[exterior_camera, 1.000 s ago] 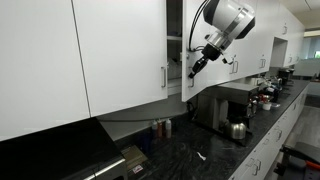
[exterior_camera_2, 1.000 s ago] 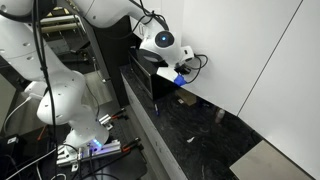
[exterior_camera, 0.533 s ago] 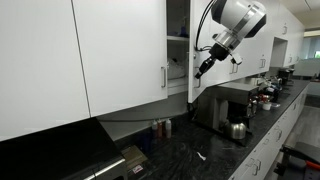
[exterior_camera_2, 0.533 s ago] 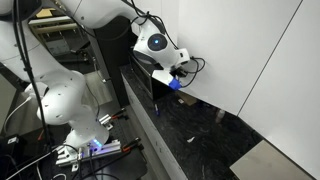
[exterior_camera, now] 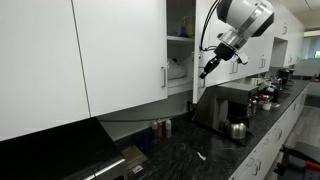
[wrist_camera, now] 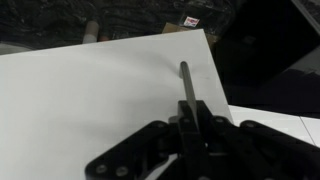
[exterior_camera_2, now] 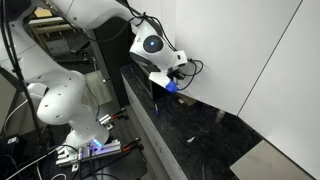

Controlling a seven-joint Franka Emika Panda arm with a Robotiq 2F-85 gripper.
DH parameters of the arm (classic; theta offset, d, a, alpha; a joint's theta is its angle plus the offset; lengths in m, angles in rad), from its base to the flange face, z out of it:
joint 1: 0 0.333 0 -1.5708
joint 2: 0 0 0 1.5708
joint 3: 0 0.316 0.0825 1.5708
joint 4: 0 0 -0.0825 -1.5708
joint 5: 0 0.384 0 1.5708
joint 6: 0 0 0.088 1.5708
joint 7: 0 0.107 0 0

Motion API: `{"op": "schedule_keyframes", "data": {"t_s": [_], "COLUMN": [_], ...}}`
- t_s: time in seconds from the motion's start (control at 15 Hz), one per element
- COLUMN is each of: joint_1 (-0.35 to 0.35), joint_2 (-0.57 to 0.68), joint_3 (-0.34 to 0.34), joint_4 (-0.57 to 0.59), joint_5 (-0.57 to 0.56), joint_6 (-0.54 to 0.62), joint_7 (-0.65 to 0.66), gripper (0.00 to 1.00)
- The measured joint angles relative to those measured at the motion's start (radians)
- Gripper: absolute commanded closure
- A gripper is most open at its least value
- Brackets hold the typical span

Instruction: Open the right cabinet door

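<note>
The right cabinet door is a tall glossy white panel, swung partly open and seen almost edge-on in an exterior view. The open cabinet shows a shelf behind it. My gripper is at the door's free edge and is shut on the slim silver bar handle. In the wrist view the handle runs up from between my fingers across the white door face. In an exterior view my gripper hangs above the box-like appliance on the counter.
The wider white door with its handle stays shut beside the open cabinet. Below, the dark stone counter carries a kettle, a box-like appliance and small bottles. A white robot base stands by the counter.
The door has swung further open. My gripper has moved outward with the handle, rightward in one exterior view, and more of the cabinet's inside shows.
</note>
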Motion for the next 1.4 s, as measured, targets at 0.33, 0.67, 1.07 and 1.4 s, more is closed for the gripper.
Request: {"op": "schedule_keyframes", "data": {"t_s": [0.33, 0.67, 1.07, 1.4], "joint_1": [0.0, 0.0, 0.0, 0.037], "joint_2": [-0.038, -0.079, -0.123, -0.139], "joint_3": [-0.025, -0.056, -0.099, -0.229], "joint_4": [-0.037, -0.076, -0.119, -0.131], "joint_5": [0.0, 0.0, -0.001, -0.013], "joint_6": [-0.013, -0.026, -0.04, -0.119], "joint_7": [-0.008, -0.013, -0.014, 0.15], "gripper": [0.83, 0.77, 0.77, 0.39]}}
